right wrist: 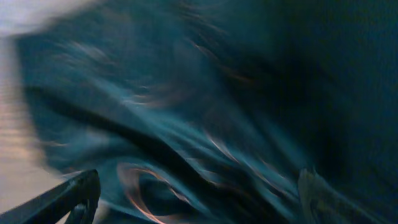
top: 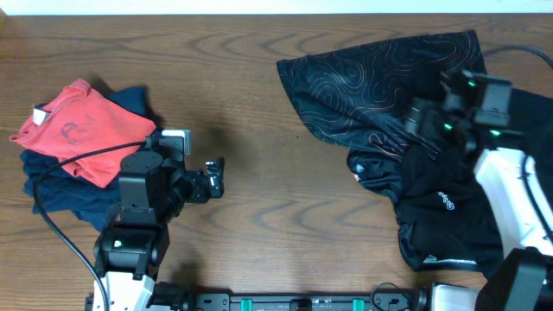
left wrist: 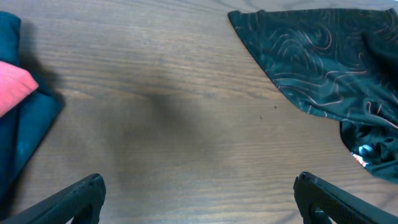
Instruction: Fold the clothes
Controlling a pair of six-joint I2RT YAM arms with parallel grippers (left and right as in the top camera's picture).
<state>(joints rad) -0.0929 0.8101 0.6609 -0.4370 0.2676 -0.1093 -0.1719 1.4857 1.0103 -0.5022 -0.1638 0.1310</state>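
Overhead: straight down on my whole table (top: 259, 104). Left wrist: low, facing across bare wood to the black T-shirt (left wrist: 323, 62), shared with overhead. Right wrist: very close over that shirt, blurred.

The T-shirt (top: 371, 78) is black with thin orange-white contour lines (map-like), the table (top: 251, 104) wood-grained brown.

T-shirt (top: 371, 78) right on table (top: 259, 112), garment pile (top: 73, 138) left

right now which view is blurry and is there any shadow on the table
Right wrist view: motion-blurred, the black T-shirt smeared into streaks. Left wrist view: sharp, with a soft shadow darkening the table. Overhead view: sharp and evenly lit.
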